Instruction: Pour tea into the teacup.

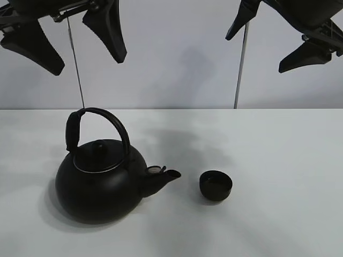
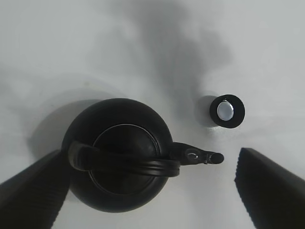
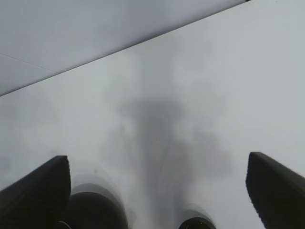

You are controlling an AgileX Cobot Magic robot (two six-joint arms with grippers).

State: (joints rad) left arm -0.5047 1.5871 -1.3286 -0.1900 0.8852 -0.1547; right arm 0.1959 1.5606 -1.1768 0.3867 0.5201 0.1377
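No tea is showing anywhere: the spout of the big round matte black kettle is pointing at the cup with nothing visibly running from it, and the bright spot inside the cup in the left wrist view could be liquid or plain gloss, which cannot be told. The right wrist view is catching only slivers of the kettle's shoulder and the cup's rim at its edge, the rest being cut off. Both arms are running out of the top of the high view, so only their black fingers are showing.

The left gripper is hanging high above the kettle, well clear of its arched handle, its jaws standing wide apart and holding nothing; in its own camera the ribbed fingers are framing the kettle from above. The right gripper is hovering just as high over the right side of the plain white tabletop, jaws spread wide and empty.

The small round black handleless teacup is sitting upright on the table, just beyond the tip of the spout and not touching it.
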